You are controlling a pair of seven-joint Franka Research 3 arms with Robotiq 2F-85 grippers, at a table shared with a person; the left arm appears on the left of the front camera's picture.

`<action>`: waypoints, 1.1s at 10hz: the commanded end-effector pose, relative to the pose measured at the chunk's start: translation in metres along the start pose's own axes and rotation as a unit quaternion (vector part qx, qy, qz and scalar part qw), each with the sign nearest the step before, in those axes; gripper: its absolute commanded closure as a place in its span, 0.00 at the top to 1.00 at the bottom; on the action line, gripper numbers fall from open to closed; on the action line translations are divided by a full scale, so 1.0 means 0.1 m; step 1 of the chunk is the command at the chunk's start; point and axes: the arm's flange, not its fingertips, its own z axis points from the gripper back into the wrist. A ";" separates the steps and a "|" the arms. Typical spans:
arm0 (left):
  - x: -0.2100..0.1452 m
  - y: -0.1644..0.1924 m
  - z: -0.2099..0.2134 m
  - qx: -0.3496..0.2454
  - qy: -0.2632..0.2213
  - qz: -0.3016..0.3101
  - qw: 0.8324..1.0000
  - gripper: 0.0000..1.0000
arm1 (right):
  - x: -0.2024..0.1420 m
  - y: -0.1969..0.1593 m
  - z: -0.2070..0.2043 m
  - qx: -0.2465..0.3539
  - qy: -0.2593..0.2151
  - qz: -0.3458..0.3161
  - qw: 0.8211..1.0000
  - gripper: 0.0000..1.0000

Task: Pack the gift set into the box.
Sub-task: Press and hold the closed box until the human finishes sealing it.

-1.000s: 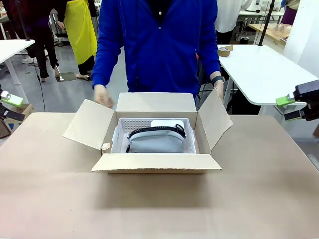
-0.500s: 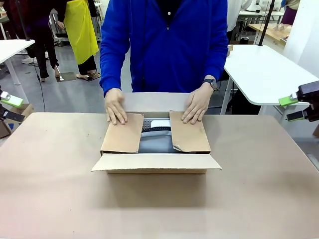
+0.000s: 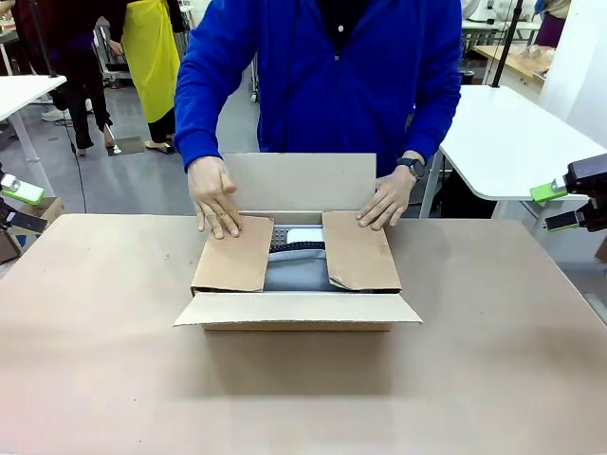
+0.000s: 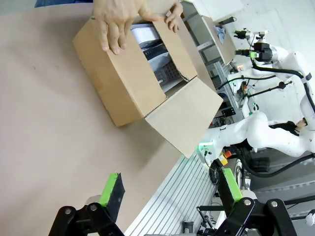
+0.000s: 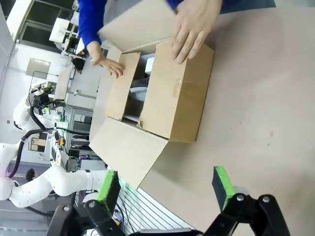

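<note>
The gift set [image 3: 298, 270] lies down inside the box [image 4: 123, 83], which stands toward the far side of the counter [image 3: 114, 379], right in front of the person. It shows through the gap between the two folded side flaps: a grey pouch with its black zip band, and a sliver of white tray behind it. By the look of it the packing proper is done and what is left is closing up.

The person leans over from the far side. One hand [image 3: 214, 194] is spread flat on the side flap [image 3: 234, 252] toward the robot's left, and the other hand [image 3: 385, 201] rests at the back edge of the opposite side flap [image 3: 358, 250]. The pressing is most likely there to stop the stiff cardboard from springing up again. The far flap [image 3: 302, 180] stands upright between the person's arms (probably the next to come down). The near flap [image 3: 297, 308] is splayed outward toward the robot.

Neither arm takes part. The left tool [image 4: 171, 189] hangs at its own edge of the counter, its green pads spread wide with nothing between them. The right tool [image 5: 166, 189] is off the opposite edge, likewise spread and empty. Both are well apart from the box, which leaves the person room to work the flaps.
</note>
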 end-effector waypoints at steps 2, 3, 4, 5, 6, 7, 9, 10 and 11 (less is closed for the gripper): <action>-0.02 0.00 -0.01 -0.009 -0.007 -0.012 1.000 1.00 | 0.03 0.01 0.01 0.013 -0.007 0.012 1.000 1.00; -0.02 0.00 -0.01 -0.009 -0.007 -0.012 1.000 1.00 | 0.03 0.01 0.01 0.013 -0.007 0.012 1.000 1.00; -0.02 0.00 -0.01 -0.009 -0.007 -0.012 1.000 1.00 | 0.03 0.01 0.01 0.013 -0.007 0.012 1.000 1.00; -0.02 0.00 -0.01 -0.009 -0.007 -0.012 1.000 1.00 | 0.03 0.01 0.01 0.013 -0.007 0.012 1.000 1.00; -0.02 0.00 -0.01 -0.009 -0.007 -0.012 1.000 1.00 | 0.03 0.01 0.01 0.013 -0.007 0.012 1.000 1.00; -0.02 0.00 -0.01 -0.009 -0.007 -0.012 1.000 1.00 | 0.03 0.01 0.01 0.013 -0.007 0.012 1.000 1.00; -0.02 0.00 -0.01 -0.009 -0.007 -0.012 1.000 1.00 | 0.03 0.01 0.01 0.013 -0.007 0.012 1.000 1.00; -0.02 0.00 -0.01 -0.009 -0.007 -0.012 1.000 1.00 | 0.03 0.01 0.01 0.013 -0.007 0.012 1.000 1.00; -0.02 0.00 -0.01 -0.009 -0.007 -0.012 1.000 1.00 | 0.03 0.01 0.01 0.013 -0.007 0.012 1.000 1.00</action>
